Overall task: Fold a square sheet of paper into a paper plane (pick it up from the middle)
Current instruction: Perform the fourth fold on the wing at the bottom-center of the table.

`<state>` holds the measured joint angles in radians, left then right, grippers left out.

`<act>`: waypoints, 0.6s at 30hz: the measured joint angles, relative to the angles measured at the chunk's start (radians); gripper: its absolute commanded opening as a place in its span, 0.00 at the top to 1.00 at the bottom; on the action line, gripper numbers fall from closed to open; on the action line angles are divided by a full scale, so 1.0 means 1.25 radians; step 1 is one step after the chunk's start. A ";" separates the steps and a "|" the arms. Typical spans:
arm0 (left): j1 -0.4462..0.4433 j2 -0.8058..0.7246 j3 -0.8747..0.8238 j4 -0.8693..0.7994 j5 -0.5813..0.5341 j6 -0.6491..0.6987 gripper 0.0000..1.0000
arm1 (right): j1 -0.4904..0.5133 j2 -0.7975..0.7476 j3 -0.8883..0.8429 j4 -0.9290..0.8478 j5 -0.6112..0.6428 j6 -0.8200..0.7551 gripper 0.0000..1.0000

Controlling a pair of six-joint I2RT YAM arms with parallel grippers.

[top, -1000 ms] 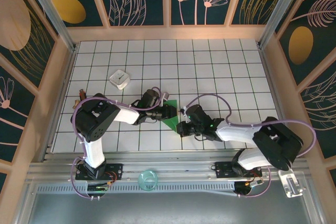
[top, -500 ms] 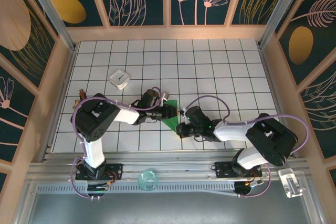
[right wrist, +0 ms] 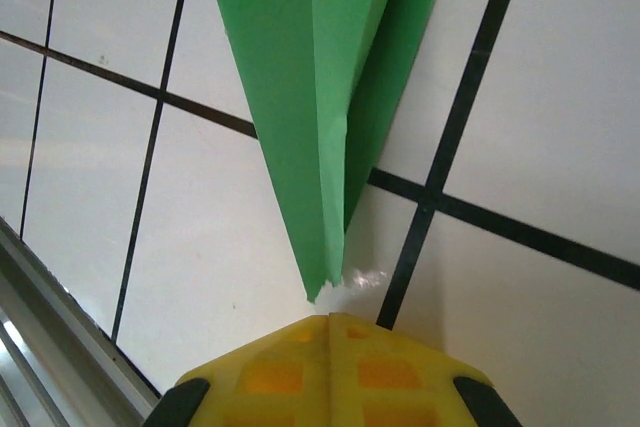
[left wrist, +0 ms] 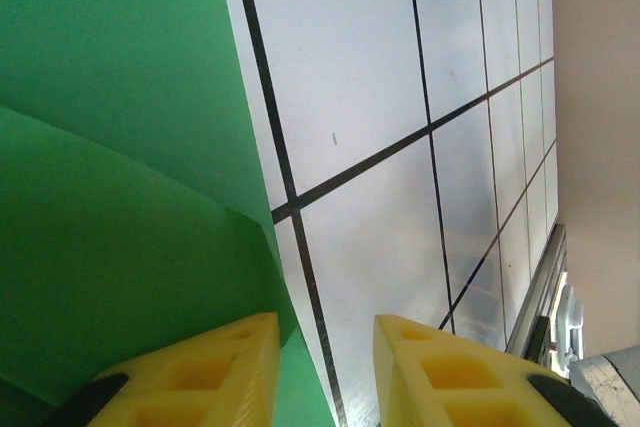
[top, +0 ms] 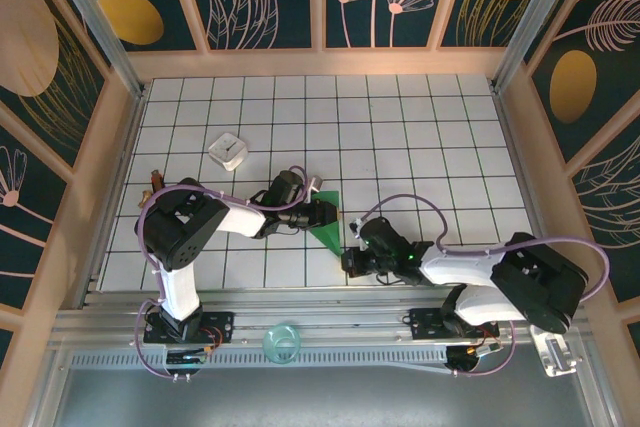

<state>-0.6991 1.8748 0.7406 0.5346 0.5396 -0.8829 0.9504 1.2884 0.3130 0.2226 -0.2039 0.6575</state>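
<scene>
Right jaws: pressed shut, tips just short of the pointed nose.
Left jaws: narrowly parted, gripping nothing, one finger [left wrist: 190,367] over the wide end.
Plane: narrow pointed bright-green paper plane [right wrist: 310,97], flat on the white tiled counter [right wrist: 520,97].
Long axis: runs from left jaws to right jaws.
Nearer the nose: right arm.

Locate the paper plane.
In the top view the paper plane lies on the tiled table, front centre, its wide end at the left gripper and its pointed tip just short of the right gripper.
</scene>
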 measured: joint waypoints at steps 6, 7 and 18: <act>0.000 0.000 0.000 0.000 0.000 0.000 0.68 | -0.015 -0.049 0.005 -0.062 0.001 -0.013 0.99; 0.000 0.000 0.000 0.000 0.000 0.000 0.68 | -0.026 -0.057 0.009 -0.066 0.000 -0.017 0.99; 0.000 0.000 0.000 0.000 0.000 0.000 0.68 | -0.070 0.039 0.098 -0.015 -0.029 -0.052 1.00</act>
<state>-0.6991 1.8748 0.7406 0.5346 0.5400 -0.8829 0.8635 1.3369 0.4351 0.2043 -0.2401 0.5922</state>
